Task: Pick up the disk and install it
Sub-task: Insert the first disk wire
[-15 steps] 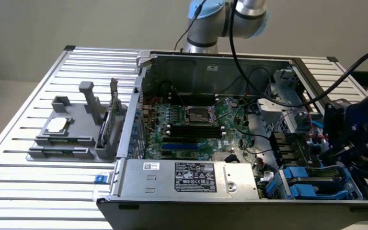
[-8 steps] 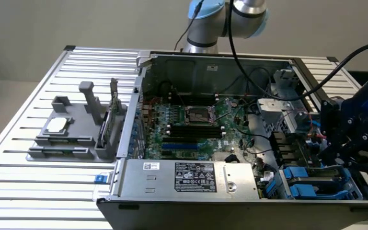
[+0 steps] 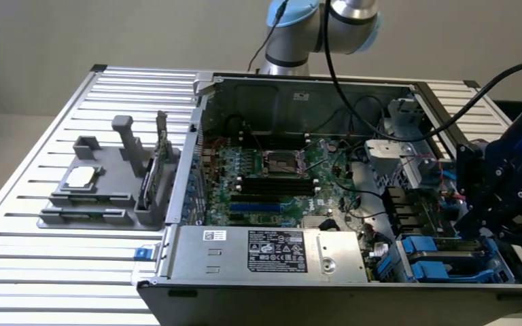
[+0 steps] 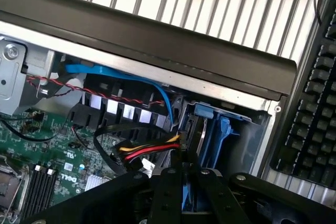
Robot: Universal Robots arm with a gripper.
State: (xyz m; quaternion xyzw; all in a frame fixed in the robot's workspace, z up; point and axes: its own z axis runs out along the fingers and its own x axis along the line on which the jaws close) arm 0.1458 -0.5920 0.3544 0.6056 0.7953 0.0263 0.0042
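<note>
- No disk shows between the fingers of the gripper (image 4: 186, 172), which are nearly shut. The gripper hangs just above the drive bay (image 4: 254, 129) in a corner of the computer case (image 4: 157, 40).
- The hold may come to be on a narrow edge of the plastic frame. If one side meets resistance, the disk could swivel or slip in the grip.
- The bay already holds blue brackets (image 4: 223, 129) set close together. A slightly tilted disk may catch on a bracket or on the bay's rim and jam instead of sliding home.
- A bundle of yellow, red and black wires (image 4: 149, 153) lies just beside the fingers; whether it touches I cannot tell. It could be trapped under the disk or pushed into the slot, or its plug could be strained.
- A blue cable (image 4: 157, 90) and a thin red-and-black twisted wire (image 4: 105, 95) cross the space near the bay and could snag on the fingers.
- In the exterior view the gripper (image 3: 477, 221) sits close inside the case wall on that view's right. A sideways shift may knock the wall or the parts beside it.
- The bottom of the slot is hidden, so hard pressing on a badly seated disk could damage the connector.
</note>
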